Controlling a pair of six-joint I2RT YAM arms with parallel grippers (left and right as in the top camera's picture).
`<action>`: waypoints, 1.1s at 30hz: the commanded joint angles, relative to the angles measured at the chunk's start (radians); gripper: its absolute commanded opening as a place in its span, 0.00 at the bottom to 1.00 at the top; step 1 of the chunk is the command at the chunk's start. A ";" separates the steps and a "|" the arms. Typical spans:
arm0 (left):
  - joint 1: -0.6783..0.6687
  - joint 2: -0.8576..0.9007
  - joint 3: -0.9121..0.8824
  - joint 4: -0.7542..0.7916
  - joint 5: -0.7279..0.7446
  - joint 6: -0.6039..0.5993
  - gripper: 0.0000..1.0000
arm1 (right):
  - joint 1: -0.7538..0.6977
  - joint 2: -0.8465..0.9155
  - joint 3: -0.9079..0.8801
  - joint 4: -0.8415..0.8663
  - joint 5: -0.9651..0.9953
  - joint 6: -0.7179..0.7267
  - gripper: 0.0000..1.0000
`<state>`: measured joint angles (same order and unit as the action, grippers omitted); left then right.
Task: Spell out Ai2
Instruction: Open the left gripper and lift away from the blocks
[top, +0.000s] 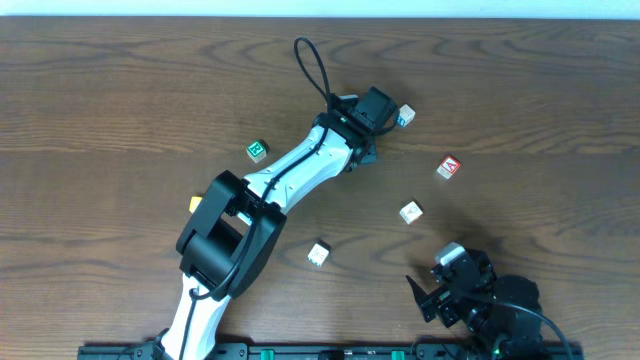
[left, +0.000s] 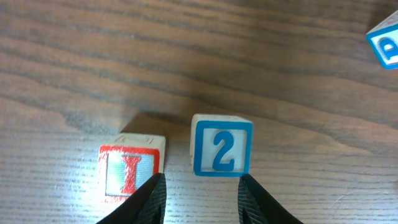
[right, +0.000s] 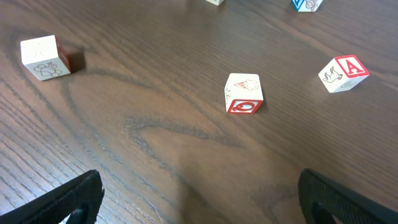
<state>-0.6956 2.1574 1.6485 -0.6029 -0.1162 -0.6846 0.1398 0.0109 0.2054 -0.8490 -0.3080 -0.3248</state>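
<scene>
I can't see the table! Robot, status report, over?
Left pincer open, just short of blue 2 block. Right pincer open, empty. Red I block beside it, apart.

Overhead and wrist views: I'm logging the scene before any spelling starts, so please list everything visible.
2 block: one, blue, just ahead of the open left fingers
I block: one, red, beside the 2 block, apart from it
A block: one, red, right of centre
blue-edged block: one, just past the left arm's tip
green block: one, left of the left arm
yellow block: one, partly hidden by the left arm
pale blocks: two, near the middle of the table's front half
table: one, brown wood
left arm: white and black
right arm: black, bottom right
left fingers: black, open
right fingers: black, open
</scene>
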 joint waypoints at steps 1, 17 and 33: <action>0.002 0.026 0.064 -0.003 -0.038 0.077 0.38 | -0.009 -0.005 -0.012 -0.005 -0.014 0.011 0.99; 0.004 0.029 0.134 0.060 -0.032 0.152 0.06 | -0.009 -0.005 -0.012 -0.005 -0.014 0.010 0.99; 0.162 -0.134 0.137 -0.103 -0.156 0.187 0.06 | -0.009 -0.005 -0.012 -0.005 -0.014 0.011 0.99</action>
<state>-0.5823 2.1418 1.7691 -0.6811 -0.2115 -0.5152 0.1398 0.0109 0.2054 -0.8490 -0.3080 -0.3248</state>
